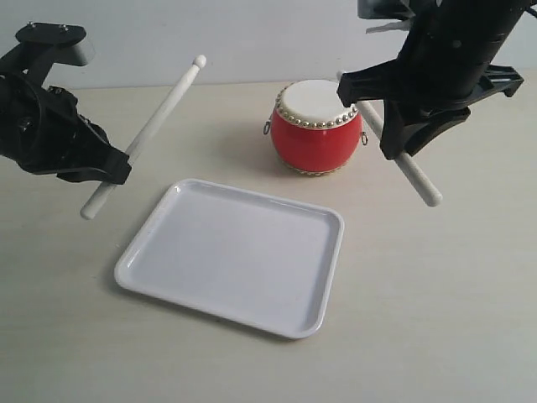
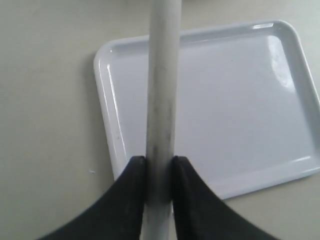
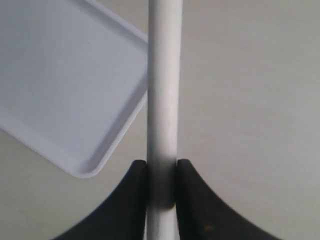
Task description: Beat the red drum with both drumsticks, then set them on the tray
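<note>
The red drum point(image 1: 316, 128) with its cream skin stands behind the tray's far right corner. The white tray point(image 1: 168, 277) lies flat in the middle, with nothing on it. My left gripper point(image 1: 117, 166) is shut on one pale drumstick point(image 1: 159, 113), held in the air left of the tray, its rounded tip pointing up and toward the drum. Right of the drum, my right gripper point(image 1: 401, 143) is shut on the other drumstick point(image 1: 417, 178), which slants down to the right. In the left wrist view the drumstick point(image 2: 162, 90) crosses over the tray point(image 2: 107, 100); in the right wrist view the drumstick point(image 3: 164, 85) passes the tray's corner point(image 3: 102, 160).
The pale tabletop point(image 1: 436, 302) stretches around the tray and the drum. A light wall point(image 1: 252, 38) closes the far side.
</note>
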### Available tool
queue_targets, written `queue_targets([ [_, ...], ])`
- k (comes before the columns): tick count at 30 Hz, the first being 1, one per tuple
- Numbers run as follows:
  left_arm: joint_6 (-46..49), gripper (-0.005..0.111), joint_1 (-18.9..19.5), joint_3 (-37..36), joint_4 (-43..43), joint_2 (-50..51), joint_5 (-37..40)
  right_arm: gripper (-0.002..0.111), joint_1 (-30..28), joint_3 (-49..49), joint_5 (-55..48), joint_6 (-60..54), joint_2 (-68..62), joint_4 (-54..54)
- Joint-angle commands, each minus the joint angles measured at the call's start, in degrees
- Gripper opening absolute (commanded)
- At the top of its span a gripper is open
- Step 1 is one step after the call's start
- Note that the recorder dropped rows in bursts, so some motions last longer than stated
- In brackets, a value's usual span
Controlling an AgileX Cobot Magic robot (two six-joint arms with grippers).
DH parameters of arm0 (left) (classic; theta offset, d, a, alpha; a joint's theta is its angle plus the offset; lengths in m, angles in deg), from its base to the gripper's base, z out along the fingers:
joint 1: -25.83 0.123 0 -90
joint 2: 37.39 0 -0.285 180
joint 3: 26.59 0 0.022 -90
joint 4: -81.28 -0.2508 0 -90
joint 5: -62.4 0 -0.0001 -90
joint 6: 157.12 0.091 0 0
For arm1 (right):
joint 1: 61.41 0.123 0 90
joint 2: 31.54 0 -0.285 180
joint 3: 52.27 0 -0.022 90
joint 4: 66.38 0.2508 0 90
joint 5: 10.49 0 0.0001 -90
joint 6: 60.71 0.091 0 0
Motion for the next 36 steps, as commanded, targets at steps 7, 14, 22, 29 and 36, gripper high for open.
queue_targets([
  [7, 1.37, 0.0, -0.14, 0.37, 1.17, 3.28, -3.88, 0.0, -2.2, -0.63, 2.61, -4.25, -4.93, 0.42],
  [14, 2.45, 0.0, -0.14, 0.37, 1.58, 3.57, -5.11, 0.0, -2.2, -5.56, 0.92, -4.68, -8.12, 0.93],
  [22, 2.75, 0.0, -0.14, 0.37, 1.58, 3.57, -5.12, 0.0, -2.2, -14.09, -0.1, -5.62, -8.05, 0.23],
  [29, 2.75, 0.0, -0.14, 0.37, 1.68, 3.57, -4.75, 0.0, -2.2, -15.63, -0.1, -5.95, -7.65, 1.76],
  [36, 2.75, 0.0, -0.14, 0.37, 1.98, 3.57, -4.11, 0.0, -2.2, -15.41, -0.1, -7.19, -7.65, 1.87],
])
